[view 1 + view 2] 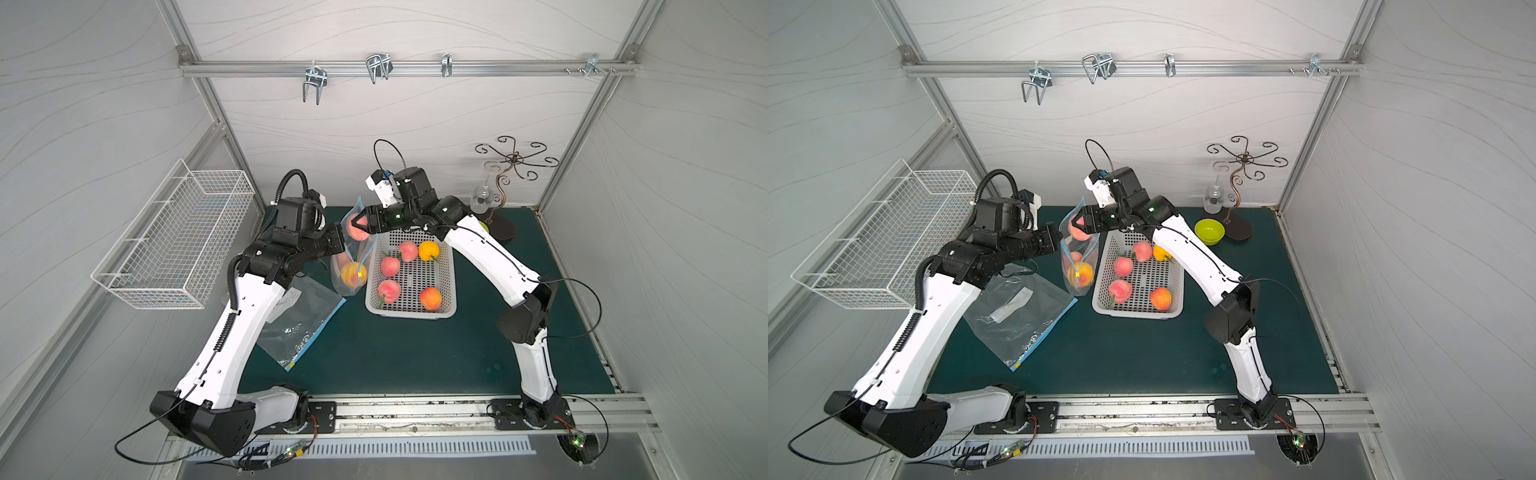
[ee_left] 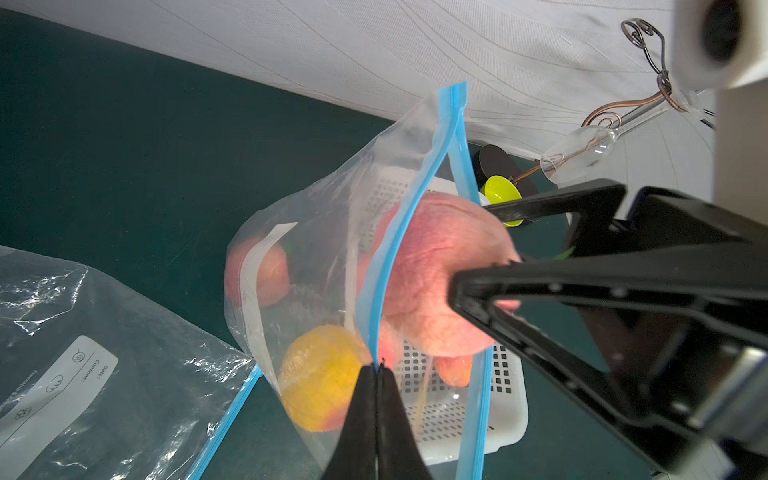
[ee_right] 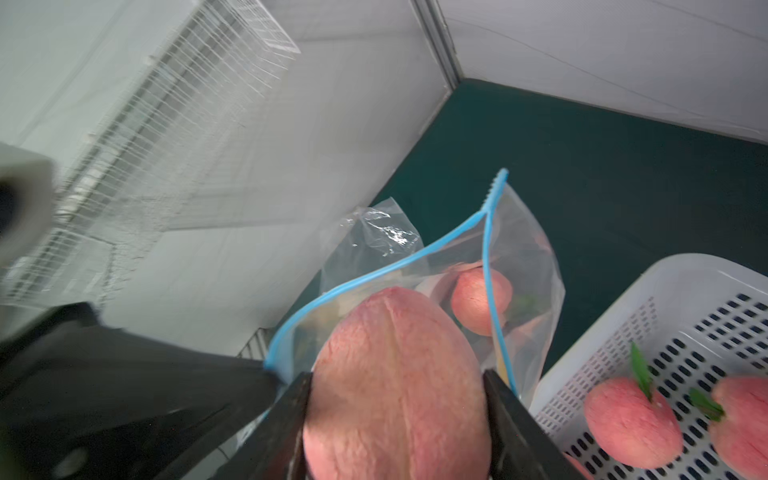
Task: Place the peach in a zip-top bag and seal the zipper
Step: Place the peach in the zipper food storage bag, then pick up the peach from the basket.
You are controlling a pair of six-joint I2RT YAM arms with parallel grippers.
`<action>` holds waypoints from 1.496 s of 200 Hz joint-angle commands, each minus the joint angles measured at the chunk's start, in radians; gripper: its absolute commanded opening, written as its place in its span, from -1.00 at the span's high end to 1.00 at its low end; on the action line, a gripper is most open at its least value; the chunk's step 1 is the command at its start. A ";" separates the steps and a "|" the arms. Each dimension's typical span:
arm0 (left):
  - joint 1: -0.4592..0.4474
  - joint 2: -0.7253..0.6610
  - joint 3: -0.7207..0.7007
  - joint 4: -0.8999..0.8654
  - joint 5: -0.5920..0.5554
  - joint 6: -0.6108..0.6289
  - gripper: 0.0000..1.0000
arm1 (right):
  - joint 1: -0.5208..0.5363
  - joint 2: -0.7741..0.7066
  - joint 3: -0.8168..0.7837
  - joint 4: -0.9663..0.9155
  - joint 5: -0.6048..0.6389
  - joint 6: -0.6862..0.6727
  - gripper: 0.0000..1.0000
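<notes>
A: Where's the peach (image 3: 395,374)?
B: Clamped in the right hand (image 1: 365,222), jaws across its widest part. It sits in the mouth of the bag (image 2: 324,232), btwn the two blue rims of the zip (image 2: 399,232). Not let go yet.

A: Left hand (image 2: 377,374)?
B: Fingers together, pinching the near zip rim and holding that side up. The mouth gapes as a narrow lens, not a wide circle.

A: Which way's "in" from the right hand?
B: Down the bag's long axis. The mouth is raised and the bottom end is low over the tabletop (image 1: 415,361), slanting toward its front edge, just beside the basket (image 1: 411,314). Can't tell if the bottom rests there. The right hand does the feeding; the left only props.

A: Room inside?
B: Two fruit lie low in there already, a pink fruit (image 3: 478,299) & a yellow fruit (image 2: 320,374). Space above them looks OK, I'd guess.

A: Materials?
B: The bag is thin clear film, limp and crinkly. The zip is a stiffer ridged strip. The peach is round and matte, w/ faintly wrinkled skin and a seam. The basket is rigid white plastic, perforated.

A: Risk?
B: Prob. a rim snagging on the peach or a finger, since the film gives.
</notes>
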 commanded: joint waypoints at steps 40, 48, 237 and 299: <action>0.004 -0.021 0.012 0.042 -0.008 0.004 1.00 | 0.006 0.002 0.051 -0.049 0.057 -0.051 -0.52; 0.004 -0.022 0.012 0.042 -0.009 0.005 1.00 | 0.004 -0.008 0.053 -0.043 0.046 -0.052 -0.54; 0.004 -0.027 -0.009 0.062 -0.017 -0.007 1.00 | -0.126 -0.381 -0.619 -0.280 0.315 -0.162 -0.51; 0.004 -0.030 -0.012 0.062 -0.014 -0.011 1.00 | -0.075 -0.291 -0.743 -0.317 0.391 -0.156 -0.53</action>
